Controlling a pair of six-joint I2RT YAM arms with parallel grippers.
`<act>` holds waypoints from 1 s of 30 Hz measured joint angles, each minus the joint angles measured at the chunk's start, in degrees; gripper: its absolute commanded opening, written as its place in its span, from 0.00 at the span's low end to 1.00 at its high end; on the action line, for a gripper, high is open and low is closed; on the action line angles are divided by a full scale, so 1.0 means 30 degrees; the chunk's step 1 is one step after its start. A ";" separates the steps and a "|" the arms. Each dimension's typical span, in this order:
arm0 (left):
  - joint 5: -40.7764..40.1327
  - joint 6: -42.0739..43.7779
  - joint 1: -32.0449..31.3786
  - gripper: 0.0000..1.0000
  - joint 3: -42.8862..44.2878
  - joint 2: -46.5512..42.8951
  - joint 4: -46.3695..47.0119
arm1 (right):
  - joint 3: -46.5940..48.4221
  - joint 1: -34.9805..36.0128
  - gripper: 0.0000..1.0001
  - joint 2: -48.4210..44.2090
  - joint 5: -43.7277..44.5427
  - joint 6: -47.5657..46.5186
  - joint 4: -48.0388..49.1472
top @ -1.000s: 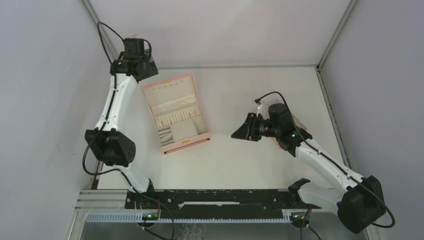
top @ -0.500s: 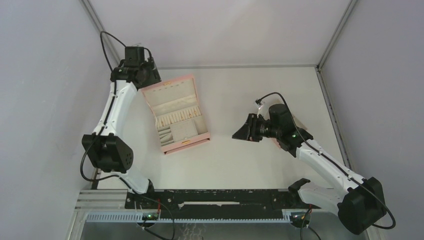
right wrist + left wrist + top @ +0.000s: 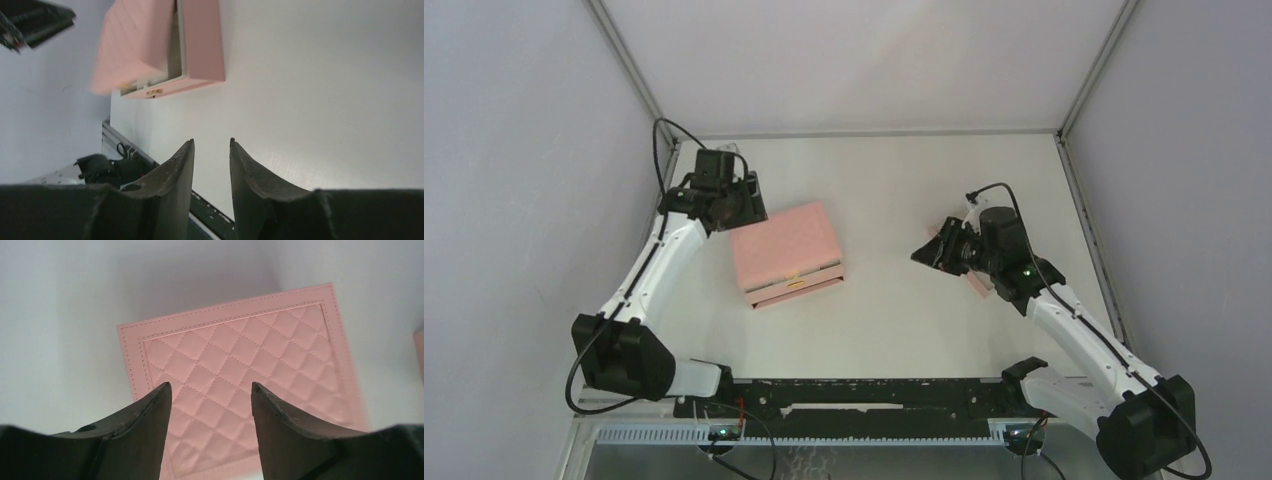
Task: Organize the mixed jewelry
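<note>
The left tool hangs at the far left corner of the pink quilted box, over its lid. In the left wrist view the left tool has its two dark fingers set well apart, and only the stitched diamond lid of the box shows in the gap. Nothing is gripped. I cannot tell whether the fingertips touch the lid.

The right tool is out over the white bench, well apart from the box and pointing toward it. Seen from the right wrist, the right tool has only a narrow gap between its fingers, with bare bench behind it and nothing held.

From above, the lid is nearly down on the box. In the right wrist view the box is blurred at the lid, with a thin pale slit between lid and base.

The rings cannot be made out in any view. The lid covers the inside of the box.
</note>
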 measured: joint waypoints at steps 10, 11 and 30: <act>0.0277 -0.0619 -0.1523 0.63 -0.3927 -0.2776 -0.0007 | 0.0124 -0.1064 0.47 -0.0780 0.2732 0.0044 -0.1450; 0.0160 -0.0619 -0.1523 0.63 -0.4000 -0.2922 0.0022 | 0.0270 -0.1115 0.47 -0.0743 0.2965 0.0015 -0.1807; -0.2594 -0.1144 -0.4707 0.62 -0.2943 -0.2980 0.0182 | 0.2237 -0.1282 0.51 -0.0146 0.8029 -0.0495 -0.5778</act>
